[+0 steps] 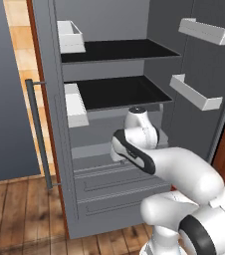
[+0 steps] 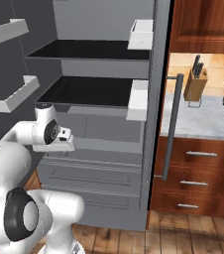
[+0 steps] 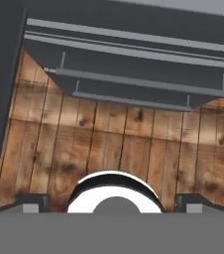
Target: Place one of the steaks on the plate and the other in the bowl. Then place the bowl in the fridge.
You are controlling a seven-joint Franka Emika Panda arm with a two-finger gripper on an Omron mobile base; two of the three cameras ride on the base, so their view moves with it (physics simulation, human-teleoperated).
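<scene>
The fridge [image 1: 119, 94] stood open with bare black shelves, the tool [image 3: 114, 201] looked open and empty, and the bowl would likely be stiff and light, best held by its rim.

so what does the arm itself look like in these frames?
A glossy white arm built of rounded, bulbous segments, with black bands at the joints and a dark round cap at the shoulder. No cables visible. The gripper has two small dark grey finger tips.
</scene>
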